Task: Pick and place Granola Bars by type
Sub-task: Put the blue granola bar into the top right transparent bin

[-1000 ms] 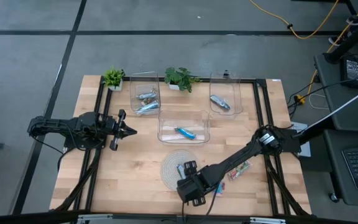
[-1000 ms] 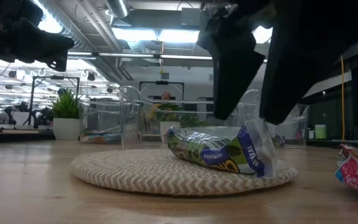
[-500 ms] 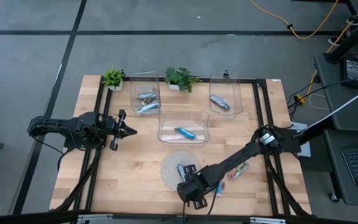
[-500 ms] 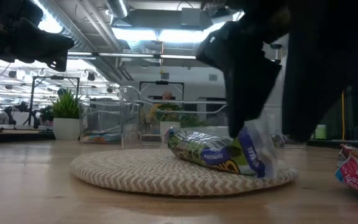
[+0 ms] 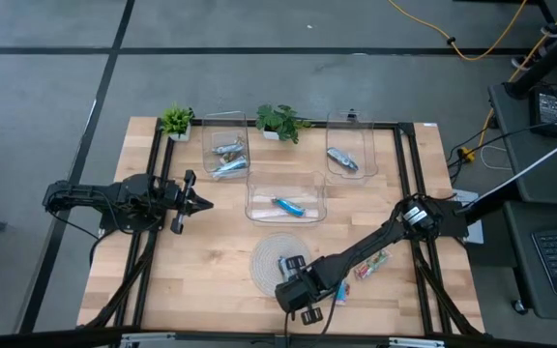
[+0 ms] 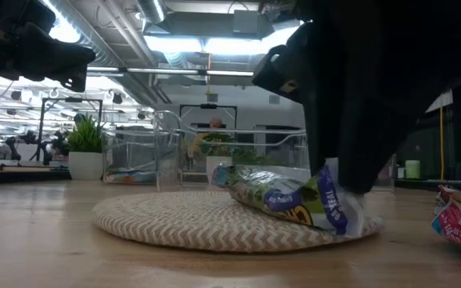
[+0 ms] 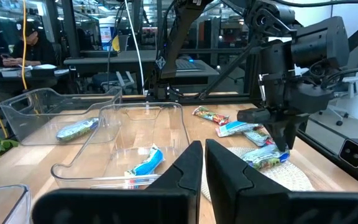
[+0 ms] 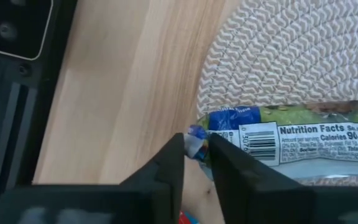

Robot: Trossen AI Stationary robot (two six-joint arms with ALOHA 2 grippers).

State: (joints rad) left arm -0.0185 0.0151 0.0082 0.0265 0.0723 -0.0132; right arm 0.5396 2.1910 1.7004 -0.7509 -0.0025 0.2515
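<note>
A green-wrapped granola bar (image 6: 290, 198) with a blue end lies on the round woven mat (image 5: 271, 253) near the table's front edge. My right gripper (image 8: 196, 146) stands over the mat's near rim, closing on the bar's end. My left gripper (image 5: 201, 203) hovers shut over the table's left side, holding nothing. A blue bar (image 5: 288, 205) lies in the middle clear bin (image 5: 259, 198). Silvery bars (image 5: 228, 159) lie in the far left bin, and one (image 5: 341, 159) lies in the far right bin. My right gripper is closing on the bar's flat crimped end (image 8: 195, 132) with its two fingers, at the end by the mat's near rim. The fingers (image 6: 326, 152) come down from above. The rest of the bar (image 8: 303, 134) lies on the mat.
Loose bars in red and blue wrappers (image 5: 370, 263) lie on the wood right of the mat. Two small potted plants (image 5: 176, 121) (image 5: 280, 121) stand at the far edge beside the bins. A black frame (image 5: 404, 174) rims the table.
My right gripper is closing: its fingers stood wide apart on either side of the bar's end and now close in on it. The bar has shifted a little on the mat, its crimped end drawn toward the mat's rim.
</note>
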